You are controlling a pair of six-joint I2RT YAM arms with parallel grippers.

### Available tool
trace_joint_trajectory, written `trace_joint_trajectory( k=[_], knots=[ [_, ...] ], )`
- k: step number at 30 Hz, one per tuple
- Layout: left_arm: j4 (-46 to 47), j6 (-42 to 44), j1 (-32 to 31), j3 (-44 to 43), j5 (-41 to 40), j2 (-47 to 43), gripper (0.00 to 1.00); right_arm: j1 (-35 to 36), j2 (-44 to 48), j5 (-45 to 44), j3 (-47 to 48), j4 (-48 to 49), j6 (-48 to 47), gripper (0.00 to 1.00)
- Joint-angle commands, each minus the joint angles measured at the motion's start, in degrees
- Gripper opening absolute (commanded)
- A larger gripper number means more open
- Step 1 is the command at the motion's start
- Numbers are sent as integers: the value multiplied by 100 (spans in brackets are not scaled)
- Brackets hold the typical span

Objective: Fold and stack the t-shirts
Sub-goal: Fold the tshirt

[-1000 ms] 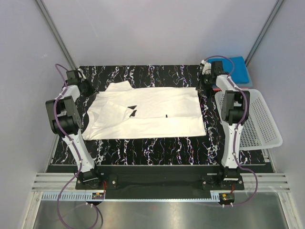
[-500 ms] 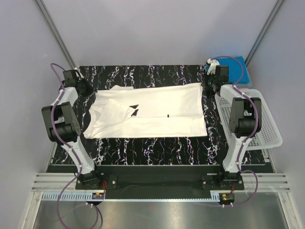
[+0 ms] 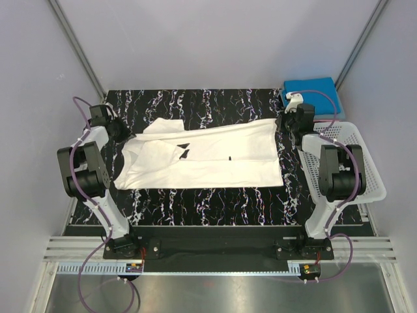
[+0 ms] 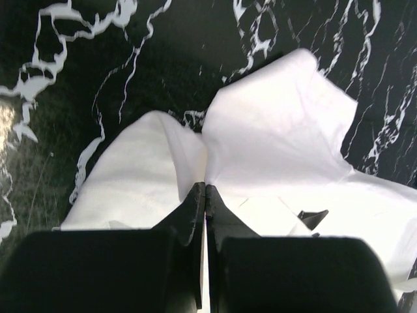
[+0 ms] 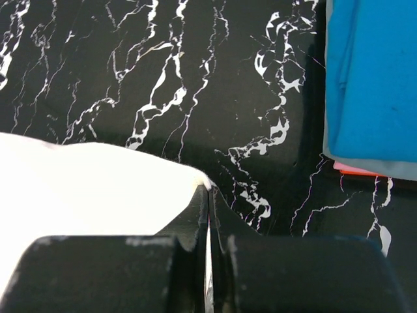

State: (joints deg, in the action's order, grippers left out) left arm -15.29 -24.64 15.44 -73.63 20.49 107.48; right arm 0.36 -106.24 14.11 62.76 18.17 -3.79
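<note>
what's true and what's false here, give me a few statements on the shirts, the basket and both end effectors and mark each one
1. The left end effector is shut on the white t-shirt. True.
2. The right end effector is open and holds nothing. False: it is shut on an edge of the white t-shirt.
3. The basket stands at the right edge of the table. True.
4. The white t-shirt lies inside the basket. False: it is spread out on the table, beside the basket.
5. The blue t-shirt lies at the table's far right corner, apart from the white t-shirt. True.
</note>
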Motion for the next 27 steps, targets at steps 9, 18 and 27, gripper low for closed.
trace_joint_trajectory(
  k=[9, 18, 27],
  knots=[
    [132, 3, 38, 419, -256, -807, 0, 210, 1131, -127, -887, 618, -842, 0],
    [-132, 65, 29, 726, -519, -1010, 0, 236, 1456, -585, -1284, 29, -764, 0],
    [-527, 47, 29, 815, -651, -948, 0, 245, 1580, -242, -863, -1790, -527, 2]
  ],
)
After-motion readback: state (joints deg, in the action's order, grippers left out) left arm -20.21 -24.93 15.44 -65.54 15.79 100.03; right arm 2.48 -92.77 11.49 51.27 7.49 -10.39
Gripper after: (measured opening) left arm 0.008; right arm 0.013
